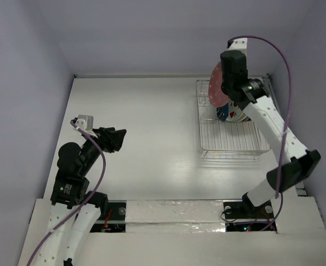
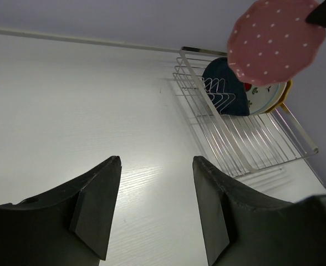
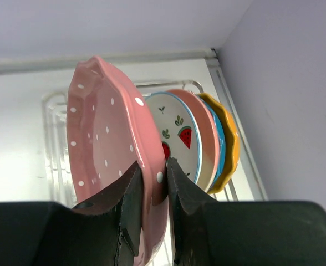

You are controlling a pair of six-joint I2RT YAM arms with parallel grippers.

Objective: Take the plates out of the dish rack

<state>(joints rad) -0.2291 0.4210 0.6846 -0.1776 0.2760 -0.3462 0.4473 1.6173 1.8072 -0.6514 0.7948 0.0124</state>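
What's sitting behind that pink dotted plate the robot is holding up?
Plates standing in the dish rack: dark blue, strawberry, pink-rimmed, light blue, yellow-orange. The pink plate partly covers them.

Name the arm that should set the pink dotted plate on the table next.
Right. The right gripper pinches the pink dotted plate by its rim, above the dish rack. The left gripper hangs open and empty, far across the table.

Wears white shells over black joints on the left arm and right arm, trails purple cables, ends in matte black wedge fingers.
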